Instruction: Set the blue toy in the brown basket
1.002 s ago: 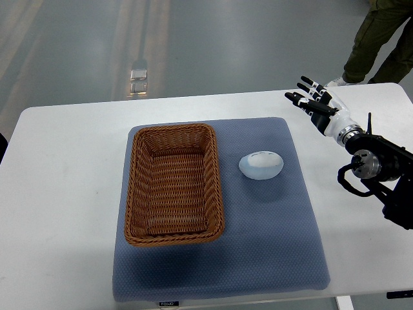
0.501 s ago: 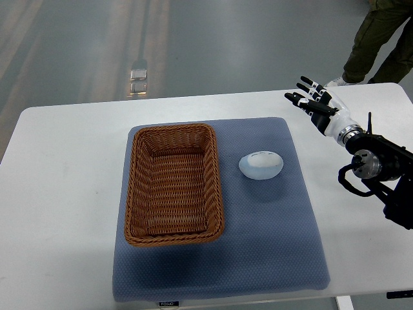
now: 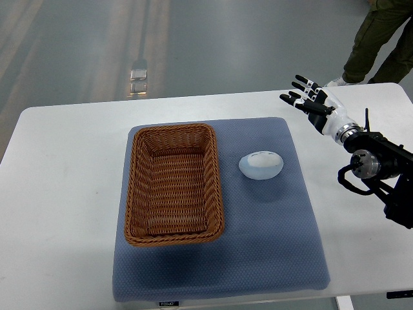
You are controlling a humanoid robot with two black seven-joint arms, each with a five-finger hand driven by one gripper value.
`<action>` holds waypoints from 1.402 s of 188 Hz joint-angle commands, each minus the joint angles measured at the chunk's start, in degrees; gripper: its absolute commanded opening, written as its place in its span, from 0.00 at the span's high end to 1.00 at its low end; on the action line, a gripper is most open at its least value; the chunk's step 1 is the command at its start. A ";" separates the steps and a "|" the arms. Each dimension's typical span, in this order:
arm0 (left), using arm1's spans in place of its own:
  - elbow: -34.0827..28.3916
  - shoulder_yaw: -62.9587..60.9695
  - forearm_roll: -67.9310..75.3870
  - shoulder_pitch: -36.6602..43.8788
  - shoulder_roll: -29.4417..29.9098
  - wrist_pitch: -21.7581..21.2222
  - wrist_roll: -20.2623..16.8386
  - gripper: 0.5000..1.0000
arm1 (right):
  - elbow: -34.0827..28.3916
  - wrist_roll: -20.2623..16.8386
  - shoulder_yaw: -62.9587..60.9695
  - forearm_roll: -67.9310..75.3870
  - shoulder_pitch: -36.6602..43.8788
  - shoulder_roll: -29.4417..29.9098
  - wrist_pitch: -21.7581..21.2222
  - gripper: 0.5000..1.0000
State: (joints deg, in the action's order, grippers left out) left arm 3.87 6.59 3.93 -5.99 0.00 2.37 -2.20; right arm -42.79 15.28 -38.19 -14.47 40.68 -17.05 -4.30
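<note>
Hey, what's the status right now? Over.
Right hand open, empty, over the table's far right. Pale blue toy on the blue mat, beside the empty brown basket. Nothing between them.

Basket point(image 3: 173, 184): woven wicker, brown, ribbed and rough, slight sheen.
Toy point(image 3: 261, 165): pale blue-white, smooth, softly glossy; material unclear.
Mat point(image 3: 271, 245): blue-grey cloth or foam, matt, fine dotted texture.
Table point(image 3: 64, 194): white, smooth, matt.
Robot hand point(image 3: 312, 103): black and white hard plastic, smooth; wrist joint looks like metal.
Floor point(image 3: 193, 45): grey, polished, reflective.
</note>
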 commanded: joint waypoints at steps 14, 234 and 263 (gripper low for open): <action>0.00 0.00 0.02 0.10 0.00 0.00 0.00 0.00 | -0.01 0.01 0.22 -1.79 1.15 -0.17 -1.15 0.17; -0.09 0.00 0.02 0.01 0.00 0.00 0.09 0.00 | -17.68 12.31 46.10 -40.90 28.75 -18.19 -10.82 0.18; 0.00 0.00 0.02 -0.17 0.00 0.00 0.09 0.00 | -17.59 12.14 48.29 -42.75 28.58 -15.47 -9.85 0.18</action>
State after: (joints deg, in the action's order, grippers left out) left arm 3.77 6.59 3.96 -6.06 0.00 2.37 -2.11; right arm -60.47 27.50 8.64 -56.27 69.35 -34.26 -14.89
